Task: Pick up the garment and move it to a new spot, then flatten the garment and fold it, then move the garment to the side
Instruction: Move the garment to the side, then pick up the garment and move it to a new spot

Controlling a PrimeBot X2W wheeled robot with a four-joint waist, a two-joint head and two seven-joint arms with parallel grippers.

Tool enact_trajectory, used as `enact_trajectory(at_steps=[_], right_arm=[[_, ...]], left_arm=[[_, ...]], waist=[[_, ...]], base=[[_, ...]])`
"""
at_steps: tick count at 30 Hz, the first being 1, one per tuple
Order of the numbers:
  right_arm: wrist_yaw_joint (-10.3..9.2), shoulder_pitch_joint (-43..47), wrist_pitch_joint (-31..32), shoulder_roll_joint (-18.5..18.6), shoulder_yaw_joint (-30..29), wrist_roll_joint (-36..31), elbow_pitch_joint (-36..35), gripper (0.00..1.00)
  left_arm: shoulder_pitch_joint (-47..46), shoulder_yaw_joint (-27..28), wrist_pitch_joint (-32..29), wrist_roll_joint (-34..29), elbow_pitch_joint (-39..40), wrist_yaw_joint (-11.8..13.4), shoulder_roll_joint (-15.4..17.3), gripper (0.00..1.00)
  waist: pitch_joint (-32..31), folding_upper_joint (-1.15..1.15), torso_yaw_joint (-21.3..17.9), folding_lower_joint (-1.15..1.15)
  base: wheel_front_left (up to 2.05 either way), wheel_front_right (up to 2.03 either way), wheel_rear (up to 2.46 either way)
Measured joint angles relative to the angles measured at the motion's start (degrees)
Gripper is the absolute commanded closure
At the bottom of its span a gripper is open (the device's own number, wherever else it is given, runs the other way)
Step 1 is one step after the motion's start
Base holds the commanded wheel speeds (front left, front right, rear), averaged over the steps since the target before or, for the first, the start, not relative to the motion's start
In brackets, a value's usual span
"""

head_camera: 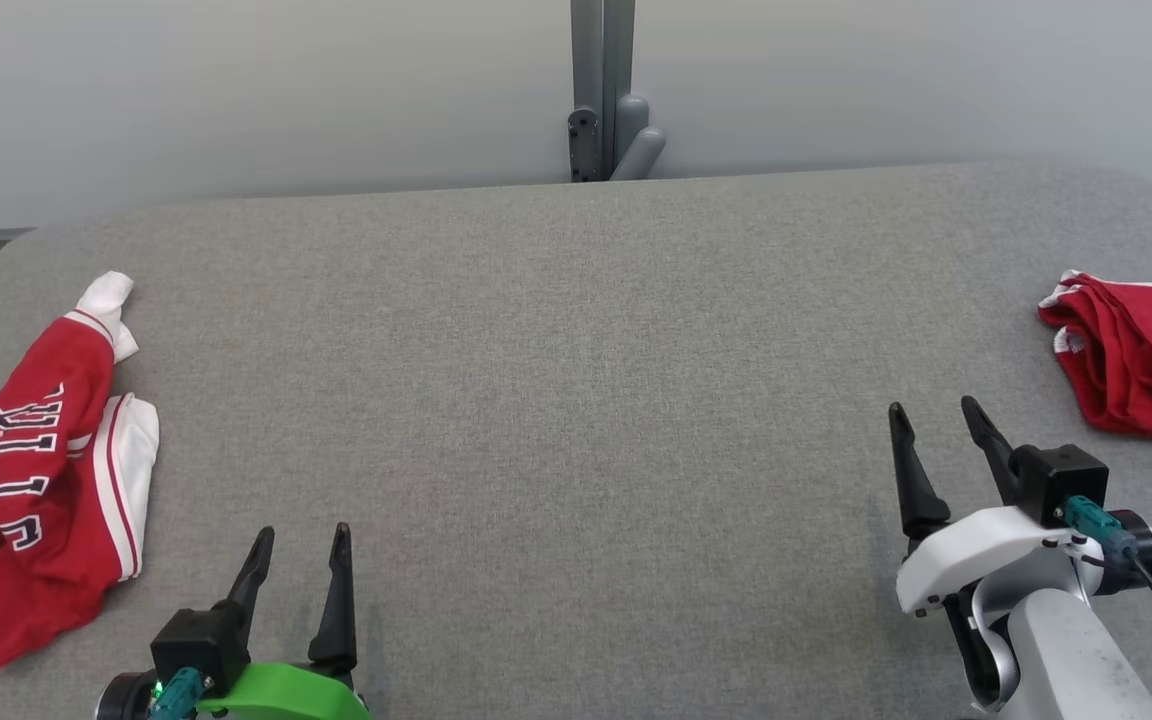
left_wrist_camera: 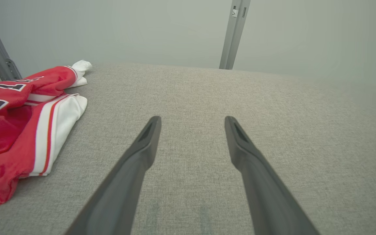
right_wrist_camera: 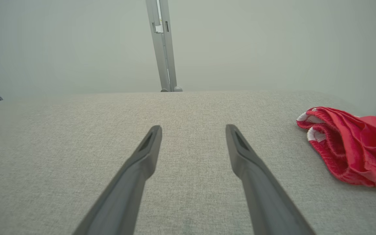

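One red jersey (head_camera: 26,480) lies left of the left fingers (head_camera: 338,590), untouched.

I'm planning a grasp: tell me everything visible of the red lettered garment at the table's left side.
The red garment looks like a thin sports jersey with white panels, red-striped trim and black, white-edged lettering. It lies crumpled, not flat, on the grey fabric table near its left edge, partly cut off in the head view. Only the table touches it; the open left gripper stands apart.

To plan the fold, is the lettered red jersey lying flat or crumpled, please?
Crumpled: the jersey lies bunched, its lettering bent across folds, white trim doubled over.
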State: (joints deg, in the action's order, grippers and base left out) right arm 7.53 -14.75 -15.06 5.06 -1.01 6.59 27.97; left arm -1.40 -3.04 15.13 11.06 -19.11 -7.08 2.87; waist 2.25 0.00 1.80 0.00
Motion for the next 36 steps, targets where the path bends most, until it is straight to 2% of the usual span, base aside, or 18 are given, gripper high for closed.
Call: enact_trajectory(at_steps=[8, 14, 27, 36], right_arm=[[0.00, 4.2, 0.0, -2.0, 0.1, 1.0, -1.9, 0.00], [0.00, 5.7, 0.0, -2.1, 0.6, 1.0, -2.1, 0.00], [0.00, 10.0, 0.0, -2.2, 2.3, 3.8, -2.7, 0.00], [0.00, 10.2, 0.0, -2.2, 3.3, 2.2, -4.1, 0.00]], left_arm=[[1.4, 0.4, 0.0, 1.4, 0.0, 1.2, 0.0, 0.00], [2.3, 0.9, 0.0, 1.5, -0.1, 2.0, 0.0, 0.00], [3.5, 1.4, 0.0, 1.4, -0.8, 2.0, 0.0, 0.00], [3.4, 1.3, 0.0, 0.9, -0.8, 2.6, -0.1, 0.00]], waist=[[-3.6, 0.00, -0.1, 0.00], [-5.1, 0.00, 0.1, 0.00], [-6.6, 0.00, 0.6, 0.00], [-5.9, 0.00, 4.0, 0.00]], base=[[0.00, 0.00, 0.00], [0.00, 0.00, 0.00], [0.00, 0.00, 0.00], [0.00, 0.00, 0.00]])
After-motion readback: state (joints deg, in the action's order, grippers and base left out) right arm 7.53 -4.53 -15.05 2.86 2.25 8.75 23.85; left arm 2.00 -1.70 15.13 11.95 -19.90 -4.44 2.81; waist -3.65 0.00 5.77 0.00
